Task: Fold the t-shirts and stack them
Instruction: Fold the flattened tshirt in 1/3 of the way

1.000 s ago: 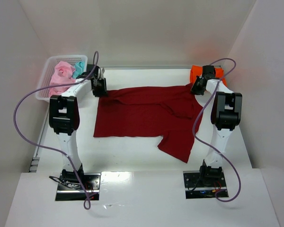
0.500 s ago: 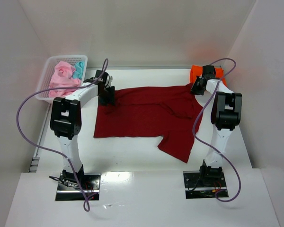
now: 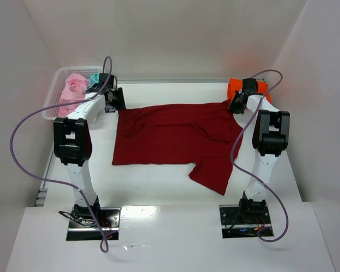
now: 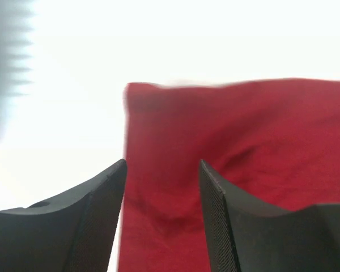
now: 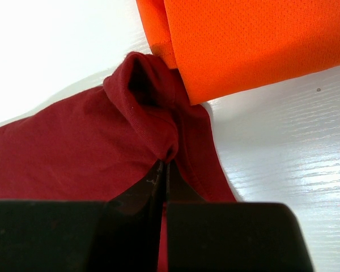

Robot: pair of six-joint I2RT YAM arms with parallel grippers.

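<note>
The large dark red t-shirt (image 3: 175, 136) lies spread out on the white table, with one sleeve trailing toward the front (image 3: 212, 173). My left gripper (image 3: 116, 102) is open and empty just off the shirt's far left corner (image 4: 215, 130), its jaws well apart (image 4: 161, 167). My right gripper (image 3: 236, 105) is shut on a bunched fold of the red shirt's far right corner (image 5: 158, 130), its jaws pressed together (image 5: 165, 164). The folded orange t-shirt (image 3: 232, 86) lies right behind it (image 5: 255, 39). Pink t-shirts (image 3: 73, 90) and a teal one (image 3: 94, 77) sit in the basket.
The white mesh basket (image 3: 55, 82) stands at the far left, close to my left gripper. White walls close in the table at the back and on both sides. The arms' bases (image 3: 93, 218) are at the near edge.
My left gripper moved right over the red shirt's far left corner, then drew back left toward the basket, off the cloth. The right gripper has held still on its corner.
</note>
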